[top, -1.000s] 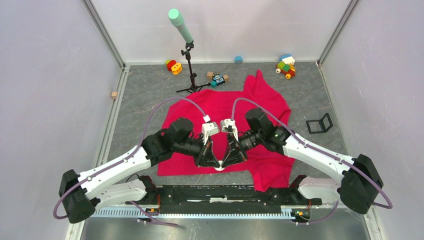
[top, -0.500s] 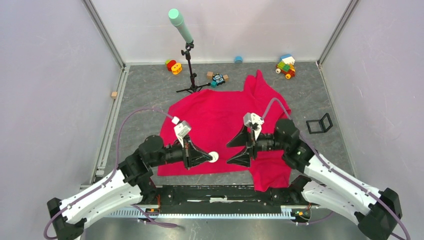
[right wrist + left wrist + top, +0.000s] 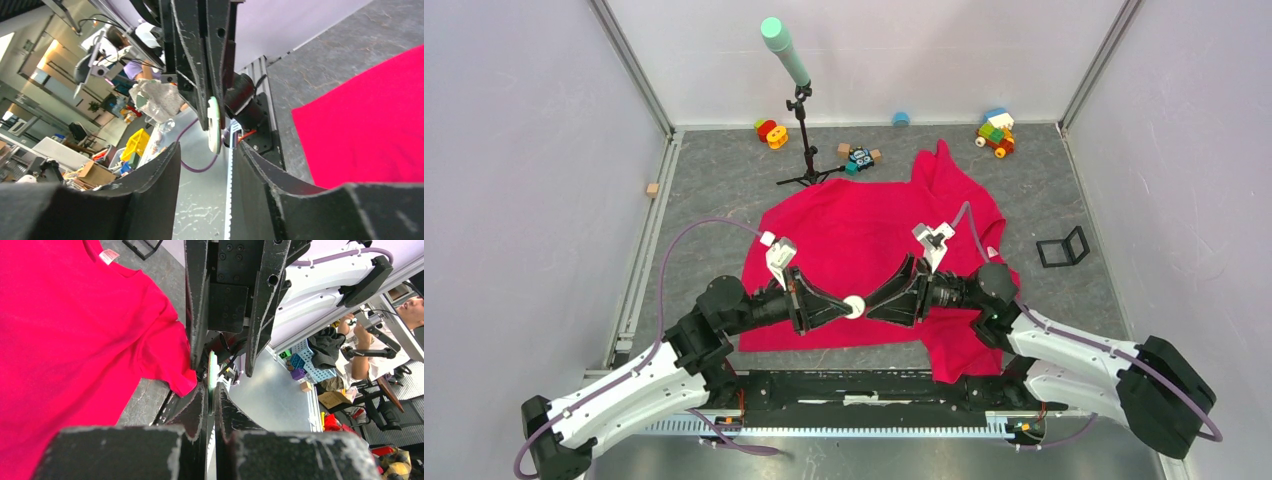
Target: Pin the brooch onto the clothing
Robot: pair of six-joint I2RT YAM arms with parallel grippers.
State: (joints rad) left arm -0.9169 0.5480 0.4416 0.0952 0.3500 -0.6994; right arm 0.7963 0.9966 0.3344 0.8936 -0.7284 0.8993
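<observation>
We see our left claw (image 3: 211, 390) pinched tight on the brooch (image 3: 212, 371), which stands edge-on, a thin pale sliver rising just past the fingertips. Straight ahead, the right claw (image 3: 222, 367) faces ours, its two dark fingers spread to either side of the brooch; we cannot tell if they touch it. Left of our claw the red shirt (image 3: 75, 340) lies on the grey table (image 3: 144, 401), its white label (image 3: 108, 256) far ahead and to the left.

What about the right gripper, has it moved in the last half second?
Yes. In the top view the right gripper slid left, up to the brooch in the left gripper.
</observation>
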